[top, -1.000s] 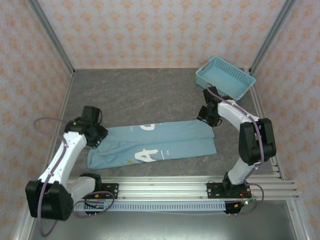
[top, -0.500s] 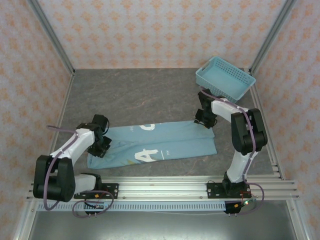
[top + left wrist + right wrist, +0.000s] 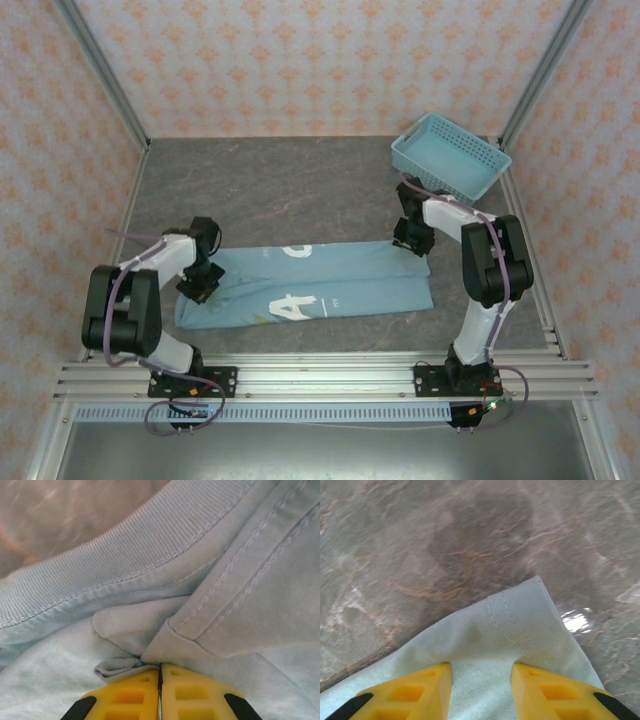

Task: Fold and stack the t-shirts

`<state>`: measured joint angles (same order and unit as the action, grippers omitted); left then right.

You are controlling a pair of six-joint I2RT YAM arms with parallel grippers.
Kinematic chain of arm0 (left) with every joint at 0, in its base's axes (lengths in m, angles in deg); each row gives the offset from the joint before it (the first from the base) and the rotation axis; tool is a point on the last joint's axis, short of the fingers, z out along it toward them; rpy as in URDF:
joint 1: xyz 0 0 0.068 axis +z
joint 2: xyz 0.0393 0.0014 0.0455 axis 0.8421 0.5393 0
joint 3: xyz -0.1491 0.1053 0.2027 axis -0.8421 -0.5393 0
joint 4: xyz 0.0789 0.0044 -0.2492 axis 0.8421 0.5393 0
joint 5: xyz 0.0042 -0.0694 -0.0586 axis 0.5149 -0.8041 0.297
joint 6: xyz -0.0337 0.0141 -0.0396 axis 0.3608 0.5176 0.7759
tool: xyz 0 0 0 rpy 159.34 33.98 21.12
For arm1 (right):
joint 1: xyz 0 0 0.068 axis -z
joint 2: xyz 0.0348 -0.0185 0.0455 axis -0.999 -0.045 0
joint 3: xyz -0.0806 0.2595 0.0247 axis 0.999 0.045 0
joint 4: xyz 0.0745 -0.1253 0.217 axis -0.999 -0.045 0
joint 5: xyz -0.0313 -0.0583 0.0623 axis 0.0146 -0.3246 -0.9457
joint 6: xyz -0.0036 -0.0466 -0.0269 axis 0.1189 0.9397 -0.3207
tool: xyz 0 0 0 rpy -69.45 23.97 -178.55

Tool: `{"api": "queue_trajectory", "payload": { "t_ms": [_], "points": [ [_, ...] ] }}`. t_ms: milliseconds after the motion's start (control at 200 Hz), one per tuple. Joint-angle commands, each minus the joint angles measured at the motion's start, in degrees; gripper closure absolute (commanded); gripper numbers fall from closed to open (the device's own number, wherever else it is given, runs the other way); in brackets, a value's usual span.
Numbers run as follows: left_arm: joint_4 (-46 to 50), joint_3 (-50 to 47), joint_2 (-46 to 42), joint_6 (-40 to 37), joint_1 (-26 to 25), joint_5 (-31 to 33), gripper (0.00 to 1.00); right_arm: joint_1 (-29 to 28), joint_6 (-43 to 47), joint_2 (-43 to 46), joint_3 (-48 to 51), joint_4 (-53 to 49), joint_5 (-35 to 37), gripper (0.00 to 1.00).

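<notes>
Fabric covers the near middle of the grey marbled desk: a light blue short-sleeved cloth t-shirt with large white block letters, folded into a long band that runs left to right and lies flat. Part of a second white letter shows at the band's far edge.

The left pincer is down on the band's left end. In the left wrist view its yellow fingers are pressed together, with only a thin line between them, and a small bunched fold of the t-shirt is pinched at their tips. Just beyond the tips lie a ribbed, stitched edge and a double-stitched hem, overlapping each other.

The right pincer is at the band's far right corner. In the right wrist view its yellow fingers stand spread, one on each side of the stitched corner of the t-shirt, which lies flat on the desk between them. Whether the fingertips touch the cloth I cannot tell.

A light blue plastic lattice basket stands at the desk's far right corner, near the right arm and apart from the t-shirt.
</notes>
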<state>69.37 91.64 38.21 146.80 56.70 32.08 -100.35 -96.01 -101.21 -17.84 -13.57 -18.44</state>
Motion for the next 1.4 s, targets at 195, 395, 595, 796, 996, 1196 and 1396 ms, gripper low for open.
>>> {"api": "queue_trajectory", "payload": {
  "t_ms": [195, 395, 595, 796, 996, 1196, 1396],
  "points": [
    [-2.98, 36.74, 29.79, -8.99, 0.02, -2.69, 0.93, 4.01, -6.95, 1.91, 3.14, -7.77, 0.75, 0.63],
    [0.50, 76.82, 53.12, -9.65, -4.78, -10.34, 0.92, -0.74, -21.67, 13.15, 18.48, -1.37, -6.39, 0.62],
    [10.39, 119.11, 69.56, -9.40, -8.69, -9.56, 0.76, -7.81, -28.97, 20.85, 20.64, -2.68, -7.68, 0.60],
    [1.56, 89.64, 44.39, -8.95, -9.50, -1.14, 0.55, -7.60, -20.92, 27.13, 15.91, -5.51, -1.70, 0.56],
    [-11.10, 58.51, 29.21, 2.51, -11.16, -9.77, 0.69, -7.59, -6.05, 19.33, 10.29, 2.54, -6.74, 0.61],
    [-14.23, 53.56, 31.49, 7.71, -12.69, -9.80, 0.83, -7.65, 0.91, 8.41, 2.19, 4.31, -10.34, 0.70],
    [-11.69, 59.16, 40.73, 8.40, -11.64, -7.58, 0.86, -8.15, 0.99, 0.79, -1.35, 4.88, -12.79, 0.71]
  ]
}}
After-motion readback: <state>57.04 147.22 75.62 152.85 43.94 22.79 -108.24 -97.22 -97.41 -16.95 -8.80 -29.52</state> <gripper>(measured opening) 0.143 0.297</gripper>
